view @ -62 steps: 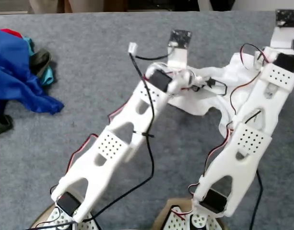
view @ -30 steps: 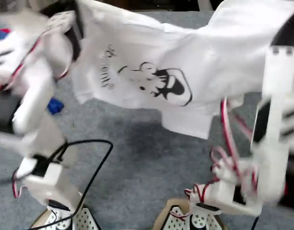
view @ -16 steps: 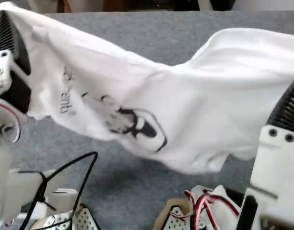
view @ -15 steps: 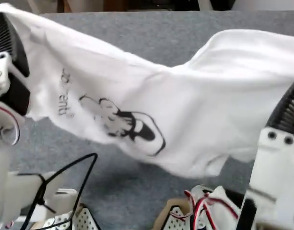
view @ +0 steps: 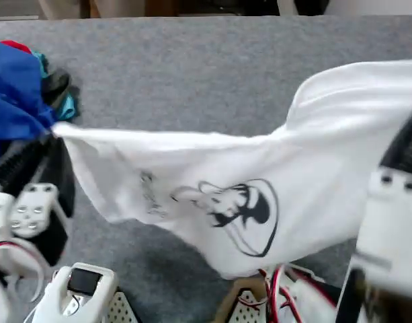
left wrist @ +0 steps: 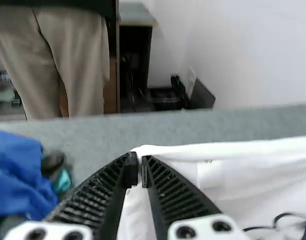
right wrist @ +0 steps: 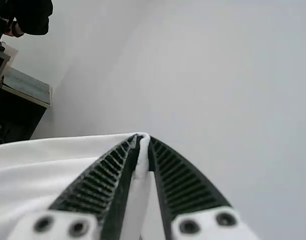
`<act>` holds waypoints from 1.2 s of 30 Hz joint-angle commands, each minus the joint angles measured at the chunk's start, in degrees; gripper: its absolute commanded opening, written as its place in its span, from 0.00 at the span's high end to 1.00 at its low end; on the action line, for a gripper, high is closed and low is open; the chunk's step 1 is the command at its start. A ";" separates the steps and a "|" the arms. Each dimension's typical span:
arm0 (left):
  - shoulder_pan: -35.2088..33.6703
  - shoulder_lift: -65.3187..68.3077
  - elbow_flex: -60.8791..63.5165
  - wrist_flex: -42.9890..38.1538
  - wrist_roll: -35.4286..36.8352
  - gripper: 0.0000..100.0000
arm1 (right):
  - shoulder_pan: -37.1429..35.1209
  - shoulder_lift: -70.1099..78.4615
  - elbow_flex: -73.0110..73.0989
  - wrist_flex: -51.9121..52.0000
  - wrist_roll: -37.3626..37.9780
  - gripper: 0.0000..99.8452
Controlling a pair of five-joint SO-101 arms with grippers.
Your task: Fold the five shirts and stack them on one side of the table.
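Shirt (view: 313, 155) aloft between left gripper (left wrist: 139, 161), right gripper (right wrist: 143, 141)

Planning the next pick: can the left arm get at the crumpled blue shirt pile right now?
Probably not yet. The left end effector is shut on the white printed shirt, held stretched. The crumpled blue shirt pile lies close, nothing between.
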 commanded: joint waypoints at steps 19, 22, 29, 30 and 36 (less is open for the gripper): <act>-9.32 8.75 60.04 -79.21 0.53 0.98 | -7.96 0.04 70.99 -47.03 4.13 1.00; -9.23 18.51 56.97 -87.38 0.35 0.98 | -7.96 0.75 79.52 -56.18 4.13 1.00; -9.41 44.18 31.91 -80.35 0.35 0.98 | -7.87 13.93 82.42 -71.38 3.78 1.00; -9.32 47.52 28.22 -78.86 0.35 0.98 | -7.87 16.48 81.45 -72.62 3.78 1.00; -9.58 63.96 7.91 -69.36 0.53 0.98 | -7.87 30.73 70.81 -73.49 3.69 1.00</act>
